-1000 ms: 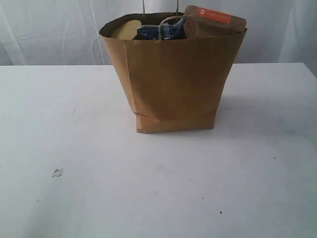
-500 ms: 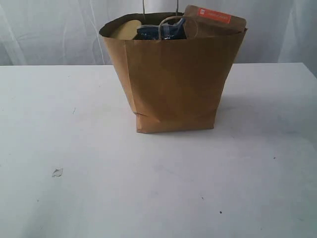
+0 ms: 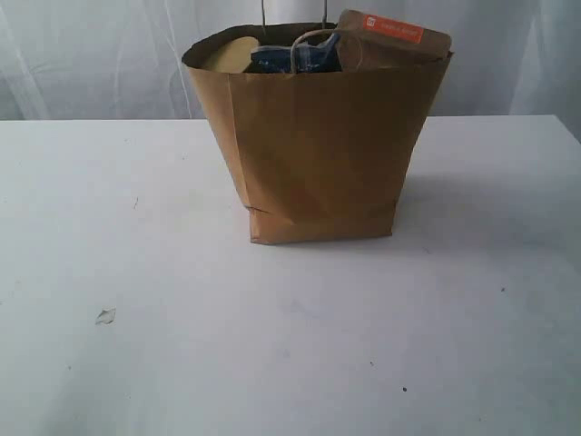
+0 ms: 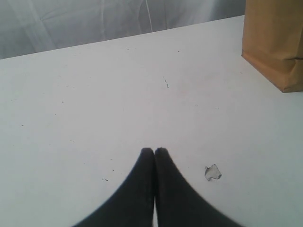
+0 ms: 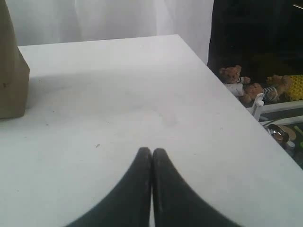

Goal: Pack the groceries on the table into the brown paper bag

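Observation:
The brown paper bag point(image 3: 318, 145) stands upright at the back middle of the white table point(image 3: 272, 345). Out of its open top show the brown red-labelled pouch point(image 3: 392, 38), the blue-topped noodle packet point(image 3: 286, 57), and a tan lid point(image 3: 231, 53). Other groceries are hidden inside. A corner of the bag point(image 4: 277, 42) shows in the left wrist view, and its edge point(image 5: 12, 71) in the right wrist view. My left gripper point(image 4: 155, 151) is shut and empty above bare table. My right gripper point(image 5: 152, 151) is shut and empty too. Neither arm shows in the exterior view.
A small pale flat scrap point(image 3: 105, 316) lies on the table at front left. The table's right edge point(image 5: 236, 104) drops off to shelves with soft toys point(image 5: 246, 85). A white curtain hangs behind.

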### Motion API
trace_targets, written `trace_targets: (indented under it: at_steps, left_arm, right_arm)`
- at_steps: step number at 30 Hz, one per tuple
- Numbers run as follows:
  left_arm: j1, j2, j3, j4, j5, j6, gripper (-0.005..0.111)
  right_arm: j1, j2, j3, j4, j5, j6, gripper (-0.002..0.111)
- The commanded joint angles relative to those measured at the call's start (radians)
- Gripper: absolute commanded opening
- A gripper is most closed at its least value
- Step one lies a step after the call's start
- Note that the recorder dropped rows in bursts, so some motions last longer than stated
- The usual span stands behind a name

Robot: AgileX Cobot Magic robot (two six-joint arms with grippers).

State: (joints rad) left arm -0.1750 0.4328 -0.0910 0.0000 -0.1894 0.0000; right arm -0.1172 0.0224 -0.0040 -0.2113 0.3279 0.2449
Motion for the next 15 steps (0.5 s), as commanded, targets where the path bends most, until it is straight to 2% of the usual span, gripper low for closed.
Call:
trace_targets:
  at_steps: [1, 10, 14, 15]
  left_arm:
    - [-0.008, -0.008, 0.007, 0.0, -0.004, 0.0, 0.0]
    - [-0.008, -0.023, 0.007, 0.0, 0.002, 0.0, 0.0]
    - [-0.008, -0.102, 0.009, 0.0, 0.019, 0.0, 0.0]
    - [-0.008, -0.153, 0.009, 0.0, 0.065, 0.0, 0.0]
  right_arm:
    - [-0.006, -0.005, 0.004, -0.011, 0.0, 0.006, 0.0]
    - [-0.006, -0.005, 0.004, -0.011, 0.0, 0.006, 0.0]
    - [-0.006, -0.005, 0.004, -0.011, 0.0, 0.006, 0.0]
    - [-0.006, -0.005, 0.004, -0.011, 0.001, 0.006, 0.0]
